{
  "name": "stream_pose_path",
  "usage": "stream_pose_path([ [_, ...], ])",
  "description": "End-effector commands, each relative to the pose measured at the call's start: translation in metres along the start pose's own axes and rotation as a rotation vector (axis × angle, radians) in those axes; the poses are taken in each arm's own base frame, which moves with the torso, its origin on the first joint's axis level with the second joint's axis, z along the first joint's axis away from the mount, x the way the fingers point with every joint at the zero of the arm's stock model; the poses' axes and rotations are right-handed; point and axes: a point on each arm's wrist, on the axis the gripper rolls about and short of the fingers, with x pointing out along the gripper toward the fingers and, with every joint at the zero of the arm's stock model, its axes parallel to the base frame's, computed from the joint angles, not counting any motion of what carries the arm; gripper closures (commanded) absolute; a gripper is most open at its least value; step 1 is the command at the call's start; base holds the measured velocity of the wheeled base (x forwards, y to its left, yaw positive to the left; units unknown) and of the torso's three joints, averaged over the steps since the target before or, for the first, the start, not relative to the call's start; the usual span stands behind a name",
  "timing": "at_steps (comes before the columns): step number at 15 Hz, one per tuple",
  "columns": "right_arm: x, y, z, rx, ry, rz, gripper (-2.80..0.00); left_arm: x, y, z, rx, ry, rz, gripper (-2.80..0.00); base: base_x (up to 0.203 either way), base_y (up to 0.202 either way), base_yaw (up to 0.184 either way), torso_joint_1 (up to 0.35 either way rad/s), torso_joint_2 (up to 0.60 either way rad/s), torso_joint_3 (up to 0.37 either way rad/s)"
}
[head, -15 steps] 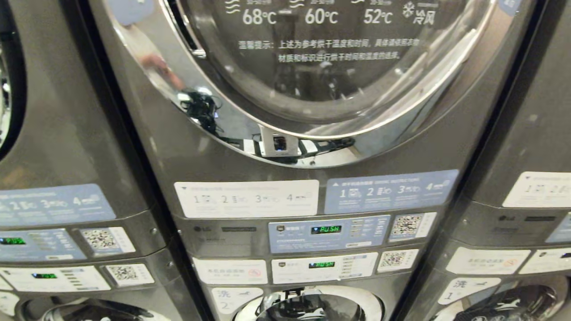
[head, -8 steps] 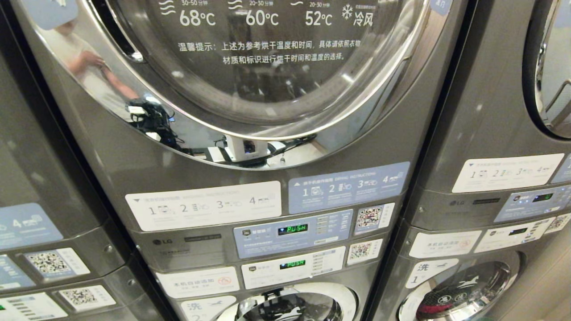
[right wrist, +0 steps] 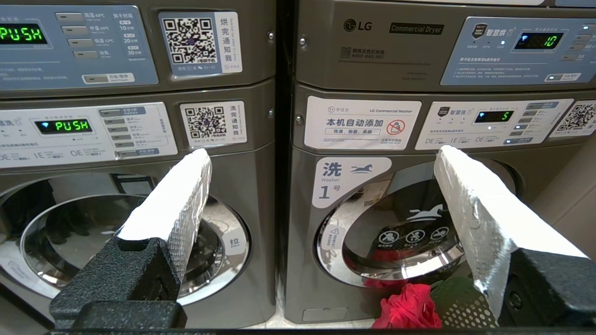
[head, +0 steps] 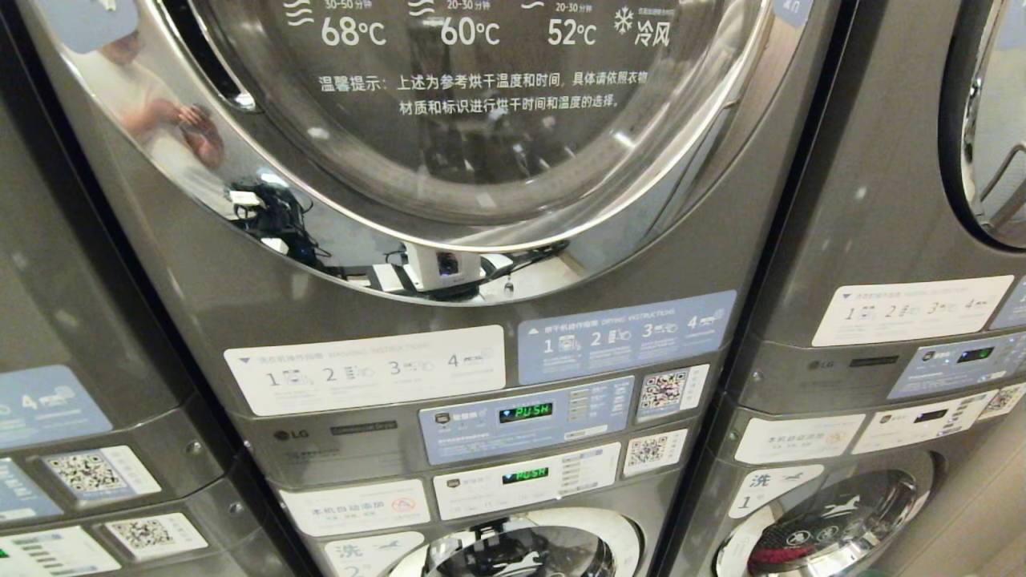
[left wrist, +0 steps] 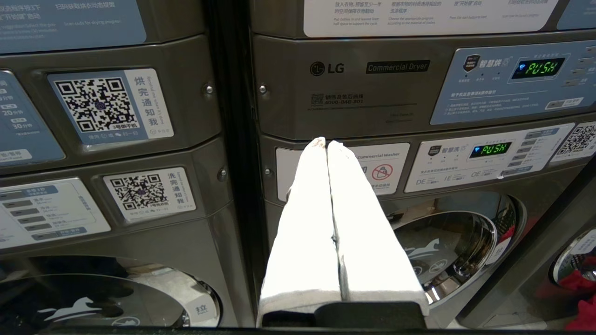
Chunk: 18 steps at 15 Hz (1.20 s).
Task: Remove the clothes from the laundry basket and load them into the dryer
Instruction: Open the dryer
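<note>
The dryer [head: 481, 160] is the upper grey machine straight ahead, and its round chrome-ringed door is closed. Low in the right wrist view, a red garment [right wrist: 409, 309] hangs over the rim of a dark green perforated laundry basket [right wrist: 458, 304] in front of washer number 1. My right gripper [right wrist: 323, 156] is open and empty, level with that washer's door. My left gripper [left wrist: 326, 143] is shut with nothing between its white-wrapped fingers, and it points at the panel under the dryer's label. Neither arm shows in the head view.
Stacked grey machines stand close on both sides [head: 88, 280] [head: 906, 240]. Washers with round doors [right wrist: 409, 232] sit below the dryers. Control panels [head: 525, 413] read PUSH. A person is reflected in the chrome door ring [head: 152, 104].
The whole head view shifted left and slightly up between the oldest frame and half a second ago, so the camera moved. Since then only the reflected person's hand has moved.
</note>
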Motion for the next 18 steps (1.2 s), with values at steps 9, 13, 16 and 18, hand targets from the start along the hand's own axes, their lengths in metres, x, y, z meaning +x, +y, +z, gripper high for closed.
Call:
stream_pose_path([
  [9, 0.0, 0.0, 0.0, -0.002, -0.002, -0.001, -2.8, 0.0, 0.0, 0.0, -0.001, -0.002, 0.001, 0.0, -0.088, 0.0, 0.0, -0.004, 0.0, 0.003],
  [13, 0.0, 0.0, 0.0, 0.001, 0.001, 0.0, -2.8, 0.0, 0.0, 0.0, 0.004, -0.001, -0.001, 0.0, -0.012, 0.0, 0.0, 0.005, 0.0, 0.001],
  [16, 0.0, 0.0, 0.0, -0.007, 0.0, 0.001, -2.8, -0.005, -0.001, 0.025, 0.04, -0.075, -0.051, 0.0, 0.0, 0.0, 0.0, 0.0, 0.0, 0.0],
  [18, 0.0, 0.0, 0.0, -0.01, -0.001, 0.001, -2.8, -0.006, -0.002, 0.073, 0.033, -0.117, -0.109, 0.0, 0.0, 0.0, 0.0, 0.0, 0.0, 0.0],
])
